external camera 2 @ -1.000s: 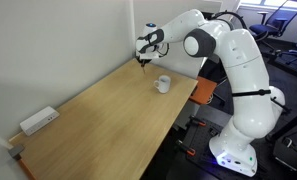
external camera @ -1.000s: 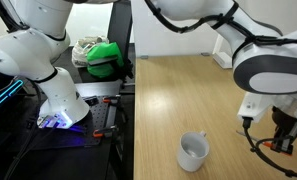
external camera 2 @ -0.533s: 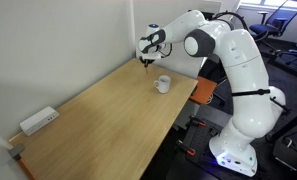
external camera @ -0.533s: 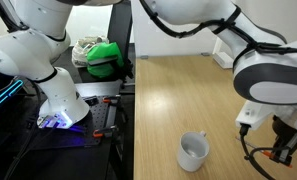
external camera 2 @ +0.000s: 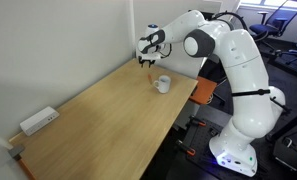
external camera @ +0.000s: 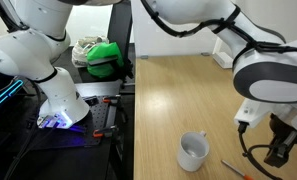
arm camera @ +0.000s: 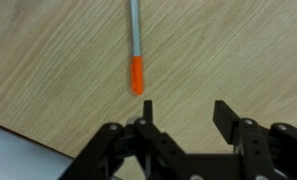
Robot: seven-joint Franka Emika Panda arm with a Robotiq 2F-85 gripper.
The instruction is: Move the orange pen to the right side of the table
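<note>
**Orange pen lying free on the table, jaws standing wide**

In an exterior view, the orange pen (external camera: 233,168) is lying flat on the table (external camera: 178,90), close to the bottom edge of the picture. It is lying between the white mug (external camera: 193,152) and the gripper (external camera: 281,150) and is touching neither. The gripper is hanging at the end of the white arm (external camera: 268,75), pointing down just beside the pen. From this side its dark jaws are too hard to read. The white mug is standing upright on the wood. Off the table's edge, a green object (external camera: 105,57) is sitting among clutter.

In an exterior view from farther back, the table (external camera 2: 98,120) is stretching away toward a wall. The gripper (external camera 2: 145,62) is hanging over the far end, near the white mug (external camera 2: 163,84). A white box (external camera 2: 38,121) is lying at the near end of the table, well apart from both. The orange pen is too small to make out with any certainty here.

In the wrist view, the orange pen (arm camera: 135,50) is lying on the wood grain. Its thin grey shaft is running up to the top edge, and its orange end is pointing toward the gripper (arm camera: 185,118). The gripper is coming in from the bottom of the picture. Its fingers (arm camera: 228,115) are standing wide apart, gripping nothing. The pen is lying beyond the fingertips, more in line with one finger than with the gap, and is not touching either.
</note>
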